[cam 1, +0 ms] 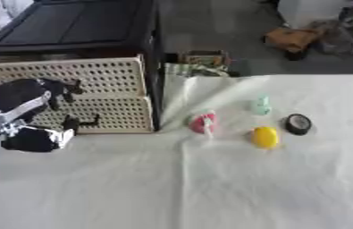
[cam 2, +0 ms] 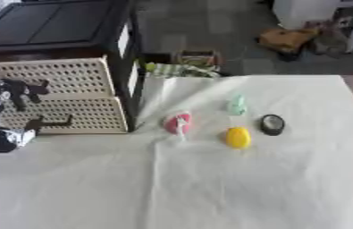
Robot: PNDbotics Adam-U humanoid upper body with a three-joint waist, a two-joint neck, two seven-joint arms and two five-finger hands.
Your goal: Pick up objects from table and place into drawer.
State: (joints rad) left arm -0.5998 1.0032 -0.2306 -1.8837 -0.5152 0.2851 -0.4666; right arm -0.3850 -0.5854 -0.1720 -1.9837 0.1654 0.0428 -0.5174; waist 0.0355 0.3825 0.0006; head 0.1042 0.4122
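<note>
White cloth [cam 1: 210, 188] covers the table. Just left of the perforated drawer [cam 1: 109, 96], the left hand [cam 1: 35, 112] is held with fingers curled, nothing visibly gripped. Four objects, including a yellow one [cam 1: 264, 137], lie right of the drawer, unpicked; a reach for the drawer handle is called for next.
</note>
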